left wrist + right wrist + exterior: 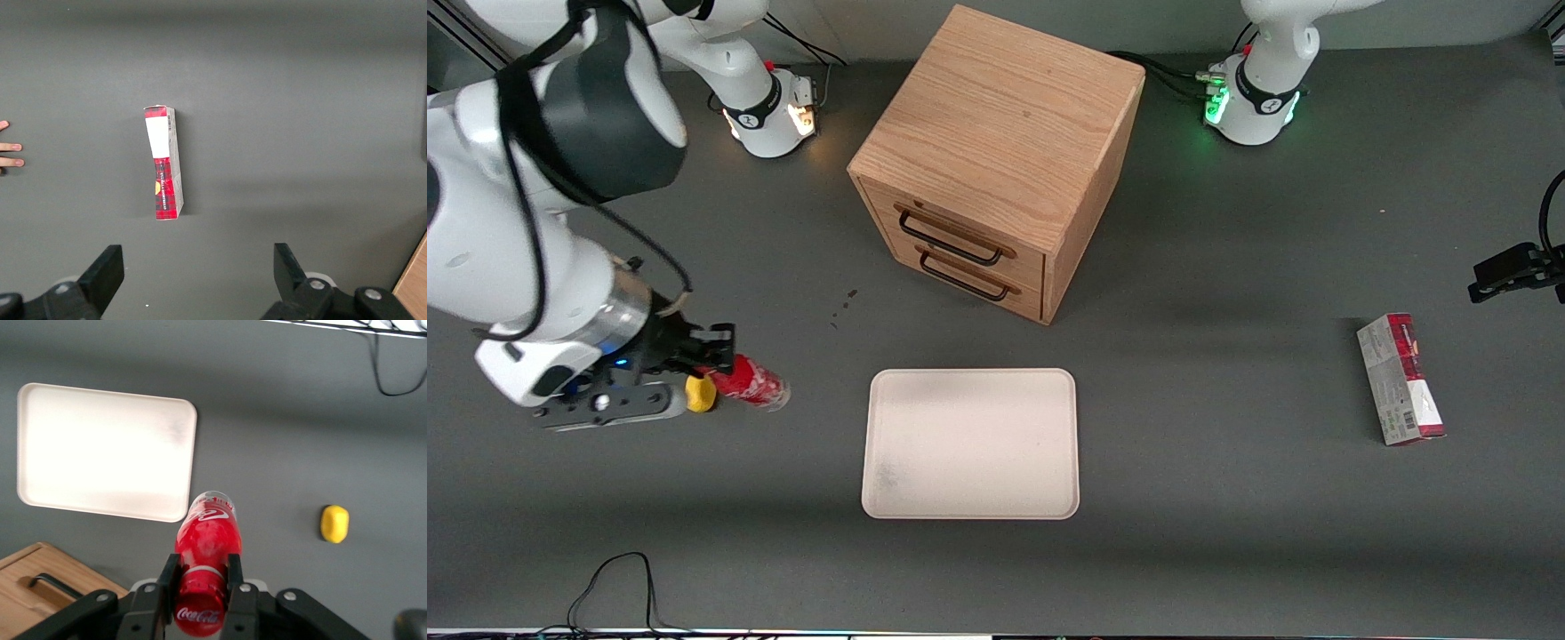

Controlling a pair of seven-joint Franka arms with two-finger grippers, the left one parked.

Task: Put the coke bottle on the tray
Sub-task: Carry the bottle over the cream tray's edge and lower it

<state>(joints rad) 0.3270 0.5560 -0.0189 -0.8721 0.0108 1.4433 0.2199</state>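
Toward the working arm's end of the counter (1227, 551), the coke bottle (205, 550) hangs pinched at its capped end by the gripper (200, 577), lifted above a yellow lump (334, 523). The tray (971, 498) waits bare at three o'clock; carrying over and setting down remain.

Coke bottle partly masked by the gripper fingers; yellow lump (700, 393) half-covered by the wrist.
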